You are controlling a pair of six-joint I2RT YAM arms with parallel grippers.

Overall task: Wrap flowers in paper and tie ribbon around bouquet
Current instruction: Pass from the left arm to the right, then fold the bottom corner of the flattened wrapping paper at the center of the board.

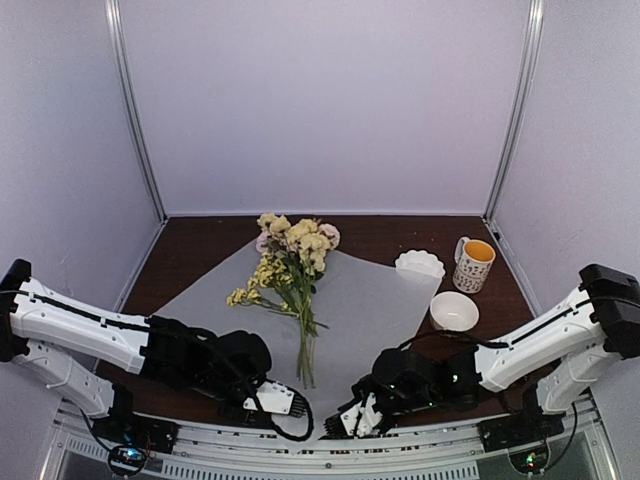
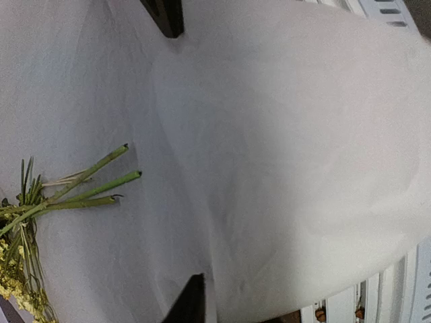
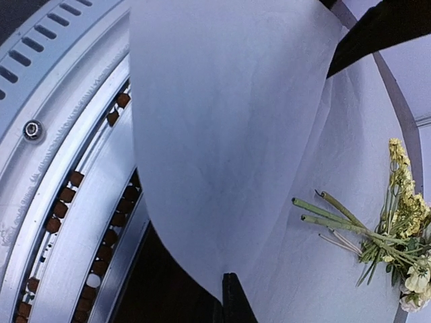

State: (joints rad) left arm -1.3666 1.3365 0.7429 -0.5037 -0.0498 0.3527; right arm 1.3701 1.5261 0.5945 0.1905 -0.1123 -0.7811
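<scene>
flowers (image 1: pixel 298 268) lengthwise on paper (image 1: pixel 375 300), blooms at far end, cut stems nearest

The table (image 1: pixel 200 240) lay open at its far-left corner. The flowers (image 1: pixel 290 265) blocked its middle. A mug (image 1: pixel 474 264), dish (image 1: pixel 420 263) and bowl (image 1: pixel 454 311) crowded the right edge.

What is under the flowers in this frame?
The paper: the flowers lie on it, cut stem ends included. The sheet is spread over the table, whose surface beneath it is covered and cannot be seen.
</scene>
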